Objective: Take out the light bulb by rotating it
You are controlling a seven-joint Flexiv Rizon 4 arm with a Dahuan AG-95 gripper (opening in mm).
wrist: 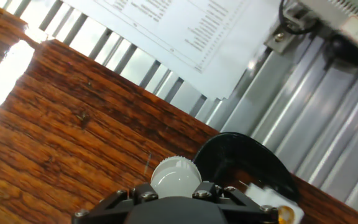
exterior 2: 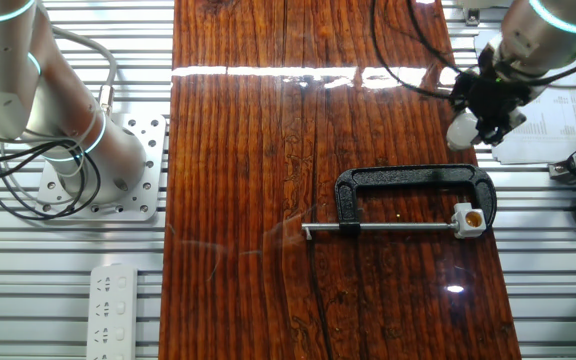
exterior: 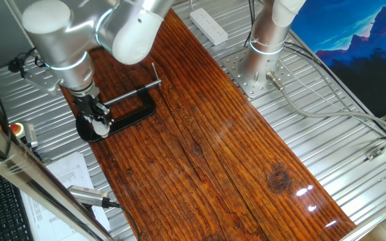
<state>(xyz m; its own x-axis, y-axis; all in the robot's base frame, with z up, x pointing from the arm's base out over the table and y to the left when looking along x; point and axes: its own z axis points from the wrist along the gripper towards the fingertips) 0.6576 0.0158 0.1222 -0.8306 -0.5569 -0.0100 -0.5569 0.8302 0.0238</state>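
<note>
My gripper (exterior 2: 471, 120) is shut on the light bulb (exterior 2: 460, 130), a small frosted white bulb. It holds the bulb up and away from the socket, near the board's edge. In the hand view the bulb (wrist: 174, 173) sits between the black fingers, rounded end pointing away. The small white socket (exterior 2: 470, 219) shows an empty brownish opening. It is clamped in the black C-clamp (exterior 2: 408, 180), which lies flat on the wooden board. In the first fixed view the gripper (exterior: 98, 122) hangs over the clamp's (exterior: 134, 111) left end and hides the socket.
Printed paper sheets (wrist: 185, 37) lie on the metal slats beside the board's edge. A second arm's base (exterior 2: 88, 160) and its cables stand across the board. A white power strip (exterior 2: 113, 310) lies near it. The wooden board (exterior: 213, 154) stretches to the right.
</note>
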